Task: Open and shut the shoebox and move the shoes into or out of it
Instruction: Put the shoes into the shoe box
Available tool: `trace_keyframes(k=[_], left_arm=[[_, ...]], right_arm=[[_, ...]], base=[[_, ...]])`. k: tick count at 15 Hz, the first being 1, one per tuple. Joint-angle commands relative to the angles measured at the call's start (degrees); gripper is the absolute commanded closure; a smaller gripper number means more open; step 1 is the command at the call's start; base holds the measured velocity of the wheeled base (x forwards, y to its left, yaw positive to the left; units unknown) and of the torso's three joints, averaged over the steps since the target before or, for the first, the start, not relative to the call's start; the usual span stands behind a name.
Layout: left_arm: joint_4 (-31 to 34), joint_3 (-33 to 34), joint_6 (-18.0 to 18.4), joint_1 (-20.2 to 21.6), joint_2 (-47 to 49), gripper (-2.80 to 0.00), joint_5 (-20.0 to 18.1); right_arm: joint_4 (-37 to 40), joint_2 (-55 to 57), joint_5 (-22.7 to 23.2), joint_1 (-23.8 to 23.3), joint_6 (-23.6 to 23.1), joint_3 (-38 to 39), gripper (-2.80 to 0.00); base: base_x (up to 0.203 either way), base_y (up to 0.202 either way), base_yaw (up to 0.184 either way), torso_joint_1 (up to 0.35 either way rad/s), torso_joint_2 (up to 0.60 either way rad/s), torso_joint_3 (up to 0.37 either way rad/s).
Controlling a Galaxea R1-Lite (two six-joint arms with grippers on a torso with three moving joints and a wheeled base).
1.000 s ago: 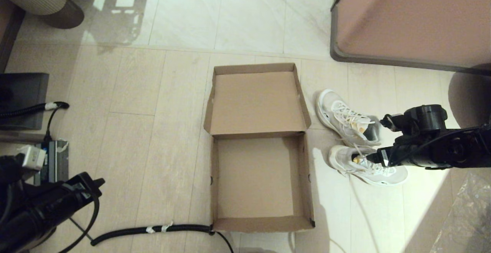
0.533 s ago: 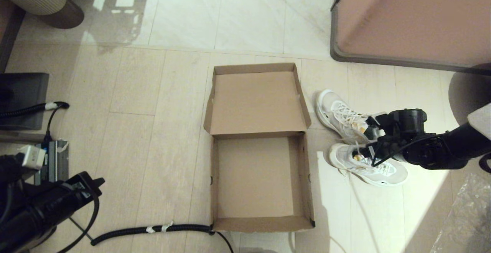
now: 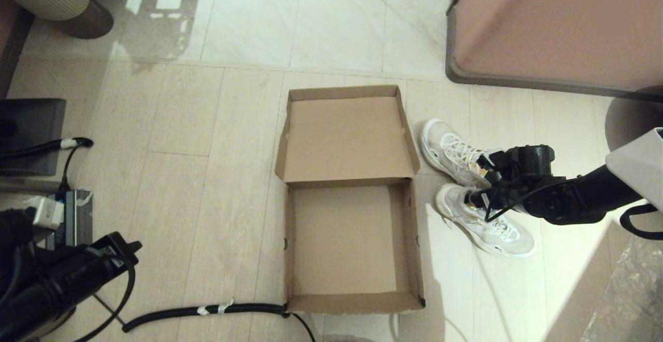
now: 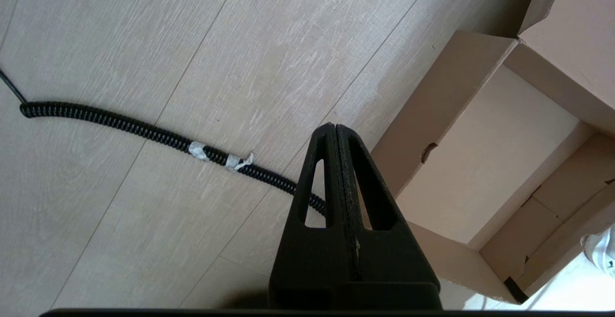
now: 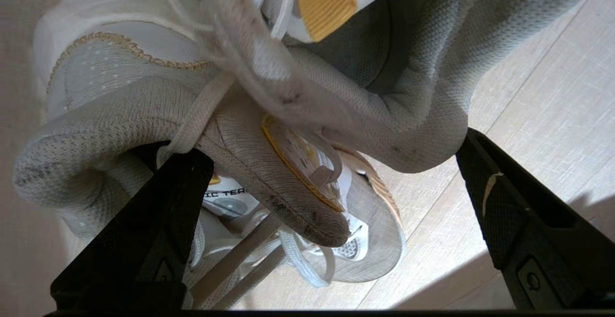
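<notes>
The brown shoebox (image 3: pixel 288 243) lies open on the floor with nothing inside, and its lid (image 3: pixel 344 134) is folded back flat on the far side. Just right of it are the two white sneakers, the far shoe (image 3: pixel 448 150) and the near shoe (image 3: pixel 494 230). My right gripper (image 3: pixel 479 179) reaches in from the right and has the grey collars of both shoes (image 5: pixel 307 105) between its open fingers (image 5: pixel 158 201). My left gripper (image 3: pixel 129 248) is parked low at the left, shut and empty (image 4: pixel 335 127), beside the box's left wall (image 4: pixel 432 115).
A large pinkish-brown block with a dark grey rim (image 3: pixel 559 26) stands at the far right. A black coiled cable (image 3: pixel 207 311) runs along the floor to the box's near-left corner. A dark box (image 3: pixel 31 134) sits at the left and crinkled plastic (image 3: pixel 632 290) at the lower right.
My right gripper has reached further left onto the shoe collars and is still open. Both shoes have shifted left toward the box. The left arm has not moved.
</notes>
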Motion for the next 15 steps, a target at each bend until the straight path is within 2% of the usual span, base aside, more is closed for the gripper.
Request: trace_keyframes(k=[1,6,10,15], left_arm=[[-0.2,0.0,-0.2,0.0,0.1,0.00,0.0],[-0.2,0.6,-0.2,0.0,-0.2,0.00,0.0],[-0.2,0.6,-0.4,0.0,0.1,0.00,-0.1],[-0.2,1.2,-0.4,0.0,-0.3,0.00,-0.1]], right_arm=[[-0.2,-0.1,0.1,0.4,-0.2,-0.7,-2.80],[-0.2,-1.7,0.0,2.7,-0.6,-0.3,-2.80],[-0.2,-5.6,-5.5,3.9,-3.3,3.2,-2.80],[-0.3,-8.2,-6.0,4.1,-2.9,7.2,-2.80]], base=[[0.000,0.000,0.000,0.000,0.00,0.000],[0.000,0.000,0.000,0.000,0.00,0.000],[0.000,0.000,0.000,0.000,0.00,0.000],[0.000,0.000,0.000,0.000,0.00,0.000]])
